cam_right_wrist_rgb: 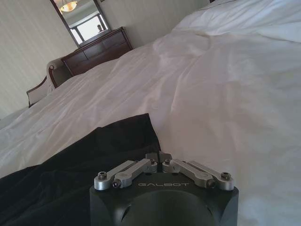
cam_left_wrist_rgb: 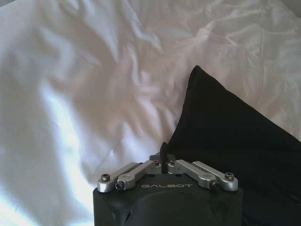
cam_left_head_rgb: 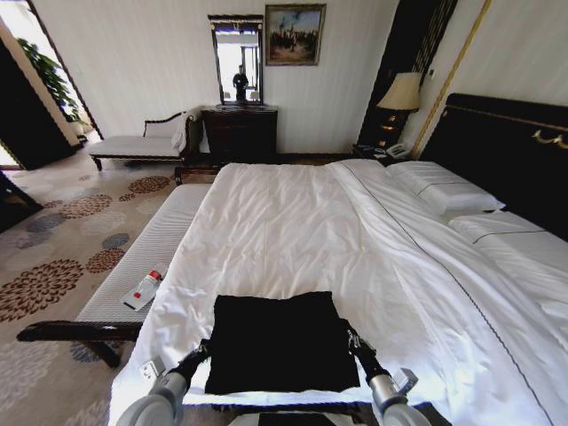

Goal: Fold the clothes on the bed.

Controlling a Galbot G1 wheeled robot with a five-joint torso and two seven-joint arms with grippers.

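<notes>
T-shirt (cam_left_head_rgb: 280, 342) lettering — hidden

One bed (cam_left_head_rgb: 293, 222), one black T-shirt (cam_left_head_rgb: 280, 342), two claws (left claw (cam_left_head_rgb: 197, 353), right claw (cam_left_head_rgb: 352, 340)), two pillows (cam_left_head_rgb: 448, 191), one lamp (cam_left_head_rgb: 401, 93), one mirror (cam_left_head_rgb: 237, 58) and one painting (cam_left_head_rgb: 294, 35) can be counted.

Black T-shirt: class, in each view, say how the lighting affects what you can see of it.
Head view: the T-shirt reads as a flat dark patch with no folds, between the left gripper and right gripper. Left wrist view: bright glare on the duvet beside it. Right wrist view: faint creases show.
</notes>
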